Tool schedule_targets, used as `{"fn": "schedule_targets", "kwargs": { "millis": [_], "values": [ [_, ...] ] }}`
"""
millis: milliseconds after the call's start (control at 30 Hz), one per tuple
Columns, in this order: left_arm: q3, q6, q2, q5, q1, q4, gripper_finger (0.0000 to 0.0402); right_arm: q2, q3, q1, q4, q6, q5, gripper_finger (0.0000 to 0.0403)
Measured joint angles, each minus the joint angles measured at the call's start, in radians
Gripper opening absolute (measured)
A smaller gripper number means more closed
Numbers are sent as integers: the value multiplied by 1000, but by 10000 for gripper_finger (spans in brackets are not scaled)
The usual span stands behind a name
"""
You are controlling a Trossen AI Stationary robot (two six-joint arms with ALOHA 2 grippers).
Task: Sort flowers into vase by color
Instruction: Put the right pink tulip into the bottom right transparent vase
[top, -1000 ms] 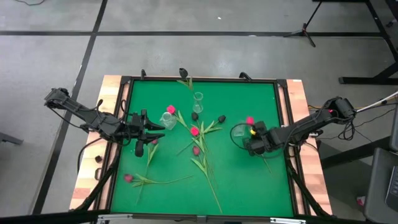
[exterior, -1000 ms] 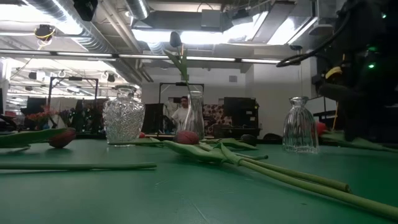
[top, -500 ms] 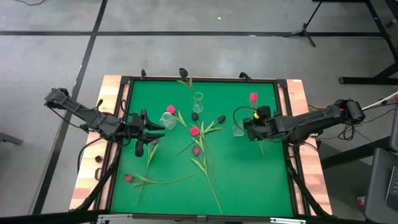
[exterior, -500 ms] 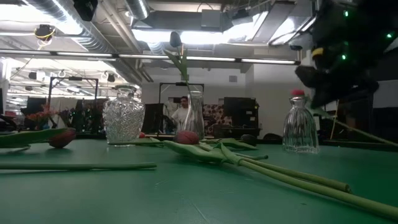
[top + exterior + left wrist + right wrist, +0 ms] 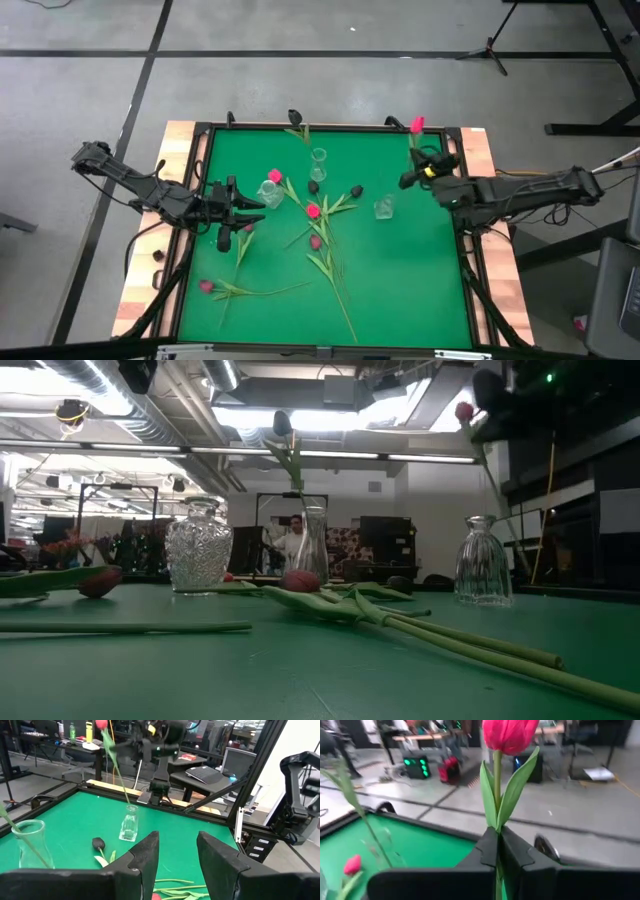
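My right gripper (image 5: 408, 180), over the table's far right, is shut on a bright pink tulip (image 5: 416, 124). A small clear vase (image 5: 384, 208) stands a little nearer on the green table. My left gripper (image 5: 243, 208) hovers open at the left, nothing between its fingers (image 5: 150, 851). A slim vase (image 5: 318, 158) at the far middle holds a near-black tulip (image 5: 294, 117) by its stem. A faceted vase (image 5: 270, 190) stands beside my left gripper. Several pink, magenta and dark tulips (image 5: 313, 211) lie flat on the table's middle and left. My right gripper pinches the tulip's green stem (image 5: 496, 822) between its two fingers, just below the leaves under the head. The fingers reach in level from the table's right side and lie across the stem. The tulip stands tilted, head (image 5: 464, 410) up, its lower stem (image 5: 122, 787) hanging clear of the table.
A black frame (image 5: 180, 200) borders the green mat. Long stems (image 5: 335, 285) stretch toward the near edge, and one more pink tulip (image 5: 207, 286) lies at the near left. Beyond the far edge a person (image 5: 293, 540) shows in the room.
My right gripper has risen and gone toward the table's far edge with the pink tulip, tipping from pointing down to level. The tulip has been lifted clear of the table, and its head now stands above the gripper.
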Motion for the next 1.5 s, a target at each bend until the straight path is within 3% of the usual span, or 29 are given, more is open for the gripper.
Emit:
{"fn": "schedule_targets", "kwargs": {
  "millis": [200,433,767,1133,1367,1500],
  "values": [
    [0,0,0,0,0,0,131,-36,0,0,246,-295,-25,7],
    [0,19,0,0,0,0,131,-32,0,0,424,-462,-143,7],
    [0,20,0,0,0,5,131,-65,0,28,539,-552,-273,7],
    [0,20,0,0,0,6,131,-138,0,228,578,-634,-265,7],
    [0,19,0,0,0,6,131,-136,-27,256,580,-672,-236,7],
    [0,19,0,0,0,6,131,-137,-73,256,671,-692,-248,7]
  ]
}}
